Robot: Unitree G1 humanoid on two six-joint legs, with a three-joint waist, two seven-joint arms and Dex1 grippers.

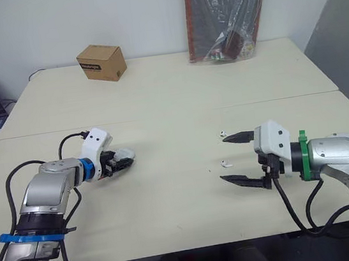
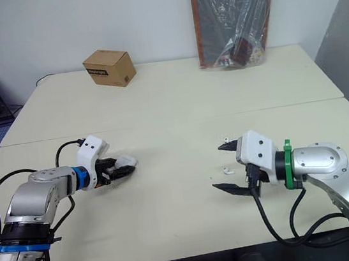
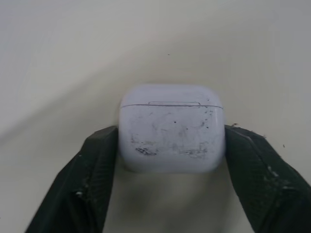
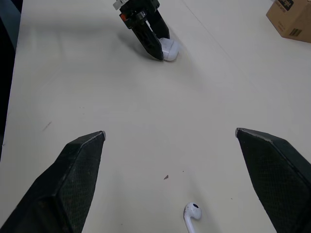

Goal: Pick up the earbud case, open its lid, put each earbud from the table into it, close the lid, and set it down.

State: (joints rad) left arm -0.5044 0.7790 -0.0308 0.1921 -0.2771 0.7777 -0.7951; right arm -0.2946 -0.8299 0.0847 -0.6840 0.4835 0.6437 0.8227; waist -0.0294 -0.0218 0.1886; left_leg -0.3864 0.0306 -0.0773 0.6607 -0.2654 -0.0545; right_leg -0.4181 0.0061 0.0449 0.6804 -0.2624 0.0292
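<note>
The left gripper (image 2: 120, 169) sits at about 9 o'clock on the near table (image 1: 171, 202). Its two fingers (image 3: 92, 170) are closed against opposite sides of the white earbud case (image 3: 172, 131). The case's lid is shut, and it lies low on the tabletop; whether it still touches the surface is hard to tell. At about 3 o'clock the right gripper (image 4: 170, 133) hangs with its jaws spread wide and nothing in them. One earbud (image 1: 225, 162) lies on the table between its fingertips, and a second earbud (image 1: 222, 133) lies just beyond the farther finger. A cardboard box (image 1: 102, 62) stands at 11 o'clock, and a plastic bag (image 1: 226, 11) leans at 1 o'clock.
</note>
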